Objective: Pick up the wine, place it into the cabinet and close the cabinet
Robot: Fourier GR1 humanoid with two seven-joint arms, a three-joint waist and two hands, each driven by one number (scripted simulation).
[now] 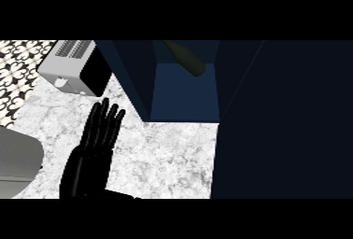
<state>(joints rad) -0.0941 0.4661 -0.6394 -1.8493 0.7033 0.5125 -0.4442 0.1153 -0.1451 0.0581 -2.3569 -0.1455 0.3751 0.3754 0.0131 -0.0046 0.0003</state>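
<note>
Left hand [96, 140] seen nearest, fingers straight, resting at counter's [172, 154] left edge. Right hand not seen. Wine bottle [186, 58] lay inside cabinet [183, 100]. Door [289, 121] best swung shut squarely, bottle kept clear.

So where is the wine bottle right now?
In the head view the wine bottle lies tilted inside the open dark blue cabinet, near the top centre, right of the toaster.

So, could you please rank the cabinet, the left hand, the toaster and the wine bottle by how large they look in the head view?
1. Cabinet, largest by far.
2. Left hand, though nearness to the camera may enlarge it.
3. Toaster.
4. Wine bottle, only partly visible inside the cabinet.
</note>
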